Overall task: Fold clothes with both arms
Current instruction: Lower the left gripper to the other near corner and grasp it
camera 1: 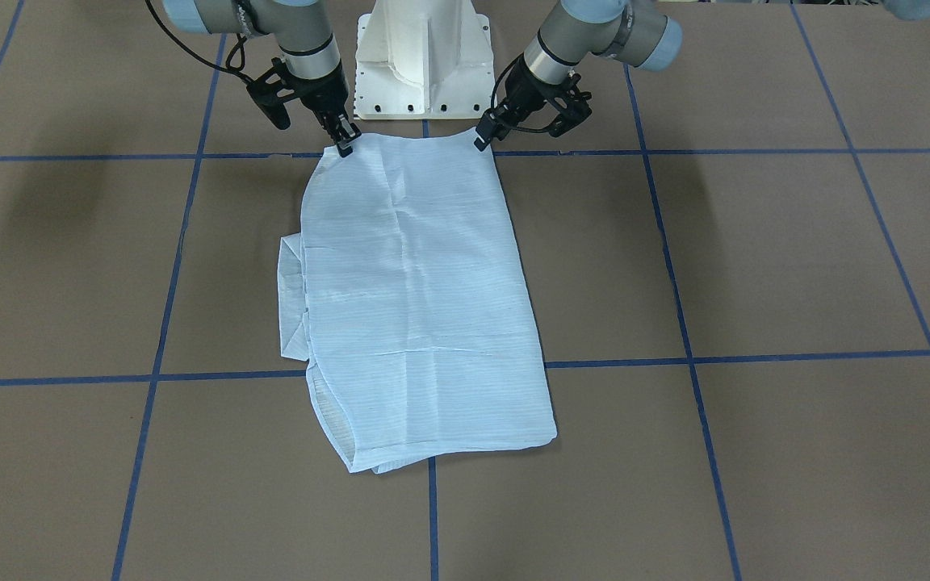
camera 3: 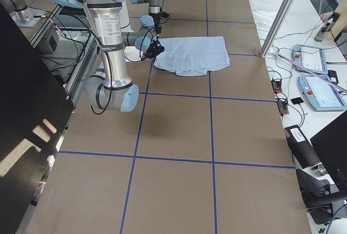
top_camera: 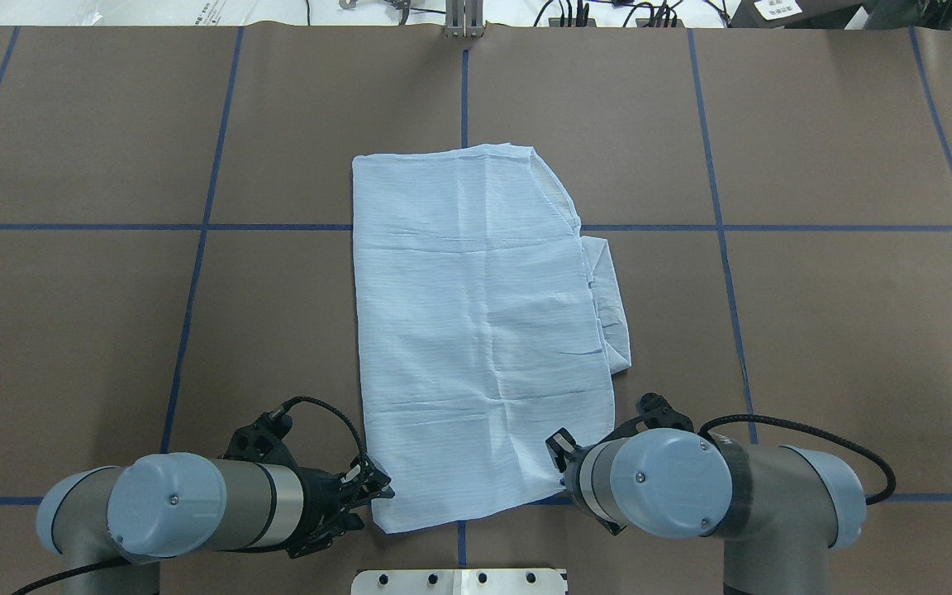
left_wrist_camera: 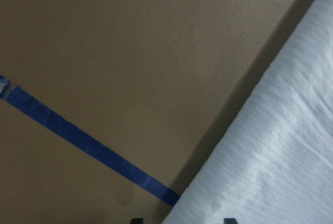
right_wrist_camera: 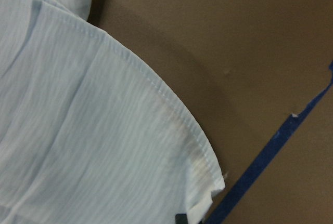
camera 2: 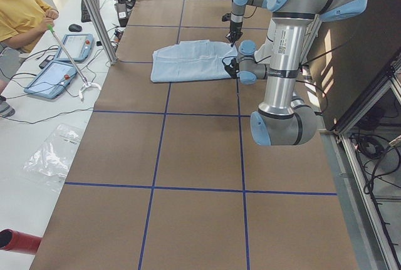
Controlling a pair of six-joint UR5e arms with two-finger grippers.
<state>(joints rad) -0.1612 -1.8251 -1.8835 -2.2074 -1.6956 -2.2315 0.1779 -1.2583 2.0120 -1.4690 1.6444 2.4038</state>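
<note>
The light-blue striped shirt (camera 1: 416, 282) lies folded lengthwise on the brown table (camera 1: 756, 258), with a sleeve sticking out at one side (top_camera: 612, 314). My left gripper (camera 1: 481, 141) is at the shirt's near corner. In the left wrist view its tips sit apart with the cloth edge (left_wrist_camera: 270, 156) between them, so it is open. My right gripper (camera 1: 344, 145) is shut on the other near corner, where the hem (right_wrist_camera: 171, 115) shows. In the overhead view the left gripper (top_camera: 381, 496) touches the shirt (top_camera: 476, 330), and the right gripper shows beside its wrist.
The white pedestal base (camera 1: 421, 56) stands just behind both grippers. Blue tape lines (camera 1: 675, 274) cross the table. An operator (camera 2: 19, 13) and tablets (camera 2: 62, 63) are beyond the table's far edge.
</note>
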